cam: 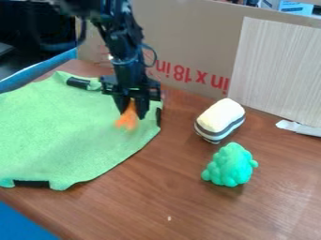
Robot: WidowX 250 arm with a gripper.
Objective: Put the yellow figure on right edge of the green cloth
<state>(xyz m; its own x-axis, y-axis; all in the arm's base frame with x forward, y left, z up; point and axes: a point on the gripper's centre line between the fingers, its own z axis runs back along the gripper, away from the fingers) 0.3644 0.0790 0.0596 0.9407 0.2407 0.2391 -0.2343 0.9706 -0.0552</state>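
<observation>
Below the claw point(132, 115), pinched around an orange figure point(127, 120), green cloth point(69, 136), brown table point(156, 201), cardboard point(188, 42) behind the claw.

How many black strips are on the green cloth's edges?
3: one black strip at the far edge, another at the right, a third at the near edge. The cloth leaves view at left; more may be hidden.

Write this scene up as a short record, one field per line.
gripper: black, over the cloth near its right edge
between its fingers: orange figure
cloth: green, dark strips at its edges
right of cloth: cream-topped object with dark and light stripes; bumpy green figure, nearer the camera
surface: brown wooden table
behind: cardboard, pale panel
</observation>
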